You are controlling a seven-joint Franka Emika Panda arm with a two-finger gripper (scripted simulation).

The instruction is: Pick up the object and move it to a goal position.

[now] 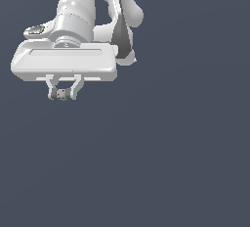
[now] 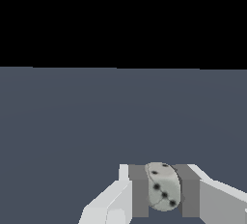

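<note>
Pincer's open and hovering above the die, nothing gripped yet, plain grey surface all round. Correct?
Not quite. The pincer is shut on the die, not open above it: the wrist view shows the pale die with dark pips clamped between both fingers, and the exterior view shows it between the fingertips. The rest holds: the surface is plain grey all round.

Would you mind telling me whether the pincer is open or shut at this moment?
Shut on the object: both views show the pincer with its fingers pressed against either side of it.
</note>
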